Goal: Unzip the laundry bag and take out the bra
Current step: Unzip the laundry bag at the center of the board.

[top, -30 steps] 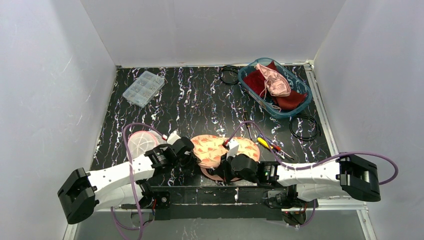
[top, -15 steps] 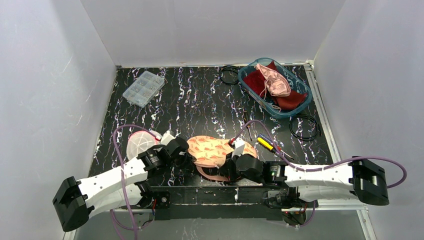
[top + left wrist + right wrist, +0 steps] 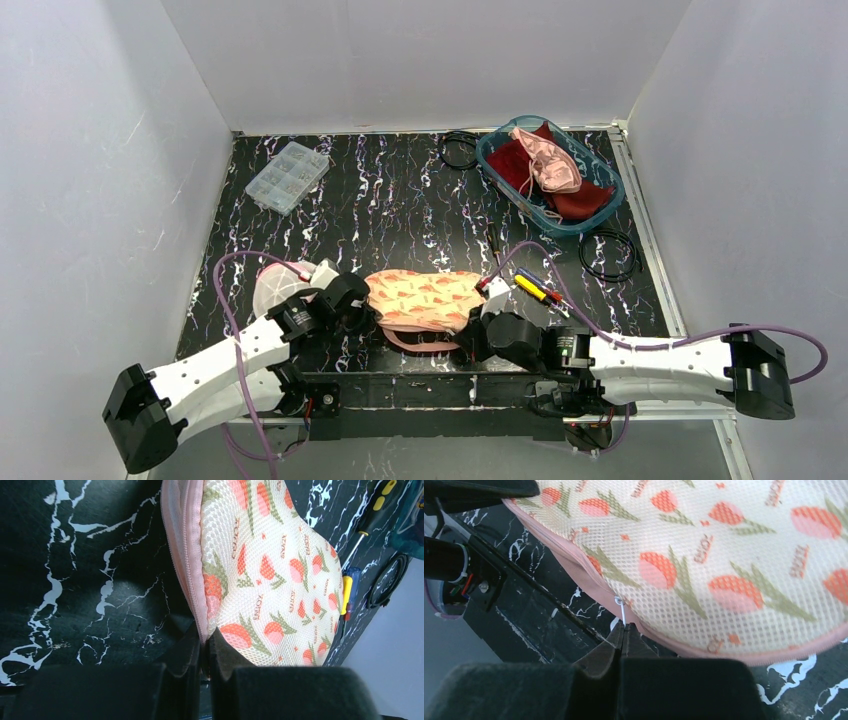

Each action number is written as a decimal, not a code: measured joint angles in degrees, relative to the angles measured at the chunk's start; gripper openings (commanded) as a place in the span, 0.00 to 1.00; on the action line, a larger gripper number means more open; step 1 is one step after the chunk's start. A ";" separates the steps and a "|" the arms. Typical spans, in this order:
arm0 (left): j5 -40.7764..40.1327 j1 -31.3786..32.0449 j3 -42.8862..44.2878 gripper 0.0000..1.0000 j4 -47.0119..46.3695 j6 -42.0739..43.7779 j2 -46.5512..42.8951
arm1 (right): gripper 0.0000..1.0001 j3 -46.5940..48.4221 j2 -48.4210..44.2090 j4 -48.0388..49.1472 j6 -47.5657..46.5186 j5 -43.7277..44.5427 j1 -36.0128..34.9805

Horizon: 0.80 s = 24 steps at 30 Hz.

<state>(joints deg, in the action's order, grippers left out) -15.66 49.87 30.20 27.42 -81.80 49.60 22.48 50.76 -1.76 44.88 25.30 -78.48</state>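
Observation:
The laundry bag (image 3: 425,298) is cream mesh with a red tulip print and a pink zipper edge, lying stretched near the table's front edge. My left gripper (image 3: 360,312) is shut on the bag's pink zipper edge at its left end; in the left wrist view the edge is pinched between the tips of the left gripper (image 3: 206,641). My right gripper (image 3: 473,324) is at the bag's right front, shut on the white zipper pull (image 3: 622,613), which runs into the tips of the right gripper (image 3: 625,628). The bra is hidden.
A blue basket (image 3: 619,188) of red and pink clothes stands at the back right. A clear compartment box (image 3: 286,176) lies back left. Screwdrivers (image 3: 535,288) lie right of the bag, black cable rings (image 3: 610,255) farther right. A round whitish mesh item (image 3: 270,288) lies left.
The left gripper has closed on the bag's edge and drawn left. The right gripper has moved right with the zipper pull. The bag now lies stretched out between them.

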 measured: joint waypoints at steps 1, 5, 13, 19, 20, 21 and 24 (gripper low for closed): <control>-0.11 -0.26 0.00 0.00 0.11 0.20 0.00 | 0.01 -0.35 -0.44 -0.39 0.15 0.39 0.00; -0.42 -1.29 0.15 0.00 0.37 1.42 0.22 | 0.01 -1.31 -0.76 -1.53 0.66 1.36 0.00; 1.03 -4.72 2.80 0.50 0.46 7.32 3.96 | 0.01 -1.90 -0.81 -2.05 0.98 1.53 0.00; 5.44 -5.18 3.45 0.84 0.26 11.98 3.23 | 0.01 -2.45 0.39 -0.07 0.09 0.44 0.00; 6.82 -5.18 3.45 0.85 0.50 12.46 2.14 | 0.01 -2.45 1.01 0.52 -0.09 0.09 0.00; 7.85 -5.16 3.45 0.86 0.76 12.61 1.14 | 0.01 -2.45 1.70 1.27 -0.26 -0.28 0.00; 10.93 -4.44 3.30 0.87 1.31 12.33 -3.39 | 0.01 -2.40 4.50 4.00 -0.76 -1.64 0.00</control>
<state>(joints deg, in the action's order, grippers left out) -4.73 45.43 33.50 28.73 -69.47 46.22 20.08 55.27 2.24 44.12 23.66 -78.48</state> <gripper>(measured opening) 0.859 0.031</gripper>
